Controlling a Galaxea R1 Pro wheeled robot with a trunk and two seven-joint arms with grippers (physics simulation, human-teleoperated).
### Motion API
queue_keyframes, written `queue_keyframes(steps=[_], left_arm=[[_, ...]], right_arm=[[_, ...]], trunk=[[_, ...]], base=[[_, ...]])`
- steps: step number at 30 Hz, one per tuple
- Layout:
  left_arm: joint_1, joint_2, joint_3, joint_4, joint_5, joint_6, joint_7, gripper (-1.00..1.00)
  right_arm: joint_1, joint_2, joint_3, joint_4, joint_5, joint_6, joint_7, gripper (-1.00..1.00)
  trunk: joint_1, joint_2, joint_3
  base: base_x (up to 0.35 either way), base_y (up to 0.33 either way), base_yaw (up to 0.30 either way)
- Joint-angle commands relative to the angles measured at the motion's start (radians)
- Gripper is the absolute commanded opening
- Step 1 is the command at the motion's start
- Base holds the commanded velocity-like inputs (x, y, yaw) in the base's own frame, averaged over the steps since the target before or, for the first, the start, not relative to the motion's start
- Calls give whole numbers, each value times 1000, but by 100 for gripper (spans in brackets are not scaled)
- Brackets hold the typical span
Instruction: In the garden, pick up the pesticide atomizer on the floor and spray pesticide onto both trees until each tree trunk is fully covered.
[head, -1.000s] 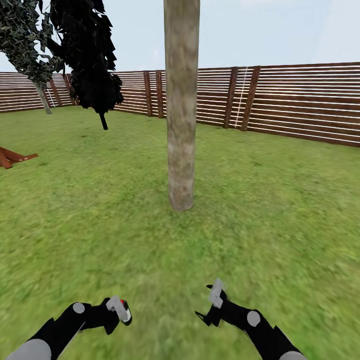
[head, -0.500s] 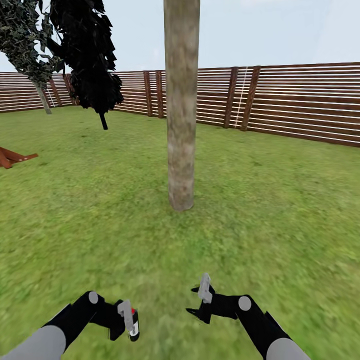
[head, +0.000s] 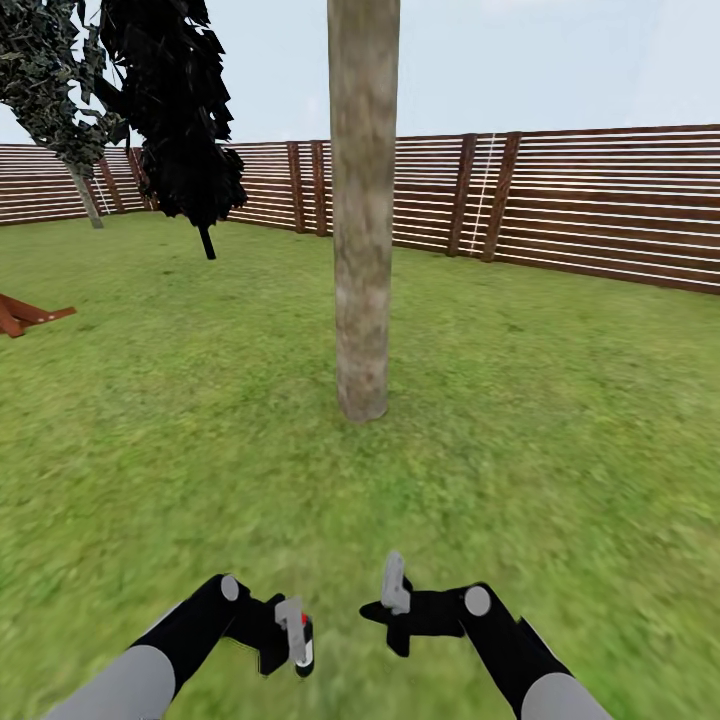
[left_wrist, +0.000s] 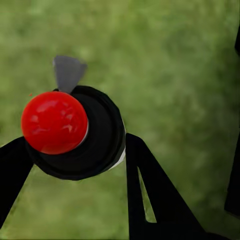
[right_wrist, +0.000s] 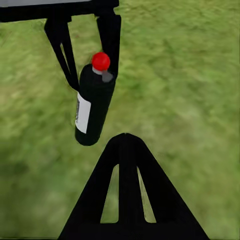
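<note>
One tree trunk (head: 362, 250), a mottled grey-tan column, rises from the grass floor (head: 520, 430) straight ahead in the head view. My left gripper (head: 290, 635) is low at the near left, shut on the pesticide atomizer (head: 303, 645). In the right wrist view the atomizer (right_wrist: 95, 105) is a dark bottle with a white label and a red top, held between the left fingers (right_wrist: 64, 50). The left wrist view looks down on its red top (left_wrist: 54, 122). My right gripper (head: 392, 600) hangs just right of the atomizer, shut and holding nothing.
A brown slatted fence (head: 600, 200) rings the lawn. A blackish narrow tree (head: 180, 120) and a grey-green leafy tree (head: 50, 90) stand at the far left. A reddish-brown wooden object (head: 25, 315) lies at the left edge. Grass stretches around the trunk.
Both arms have swung inward toward each other. The left gripper carried the atomizer to the right, and the right gripper moved left, close to it.
</note>
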Motion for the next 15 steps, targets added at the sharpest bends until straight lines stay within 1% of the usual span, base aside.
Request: queue_keyframes(steps=[1,2,3,7,11,14,15], left_arm=[[0,-6,-4,-11,-20,-6,6,-100],[0,-14,-4,-17,-29,-6,5,-100],[0,-19,-4,-19,-33,-6,2,-100],[0,-40,-4,-24,-41,-8,-30,-100],[0,-44,-6,-23,-51,-14,-39,-100],[3,-44,-7,-23,-52,-20,-42,-100],[3,-45,-7,-23,-52,-22,-54,-100]], right_arm=[[0,0,19,-1,8,-4,0,-100],[0,1,33,-1,8,-4,0,-100],[0,0,39,-1,7,-3,0,-100],[0,1,48,-3,6,4,0,-100],[0,0,48,-4,6,6,-1,-100],[0,0,49,-3,6,7,-1,-100],[0,0,49,-4,6,6,-1,-100]], trunk=[[0,0,-1],[0,0,-1],[0,0,-1],[0,0,-1],[0,0,-1],[0,0,-1],[0,0,-1]], base=[[0,0,0],[0,0,0],[0,0,0],[0,0,0],[0,0,0],[0,0,0],[0,0,0]])
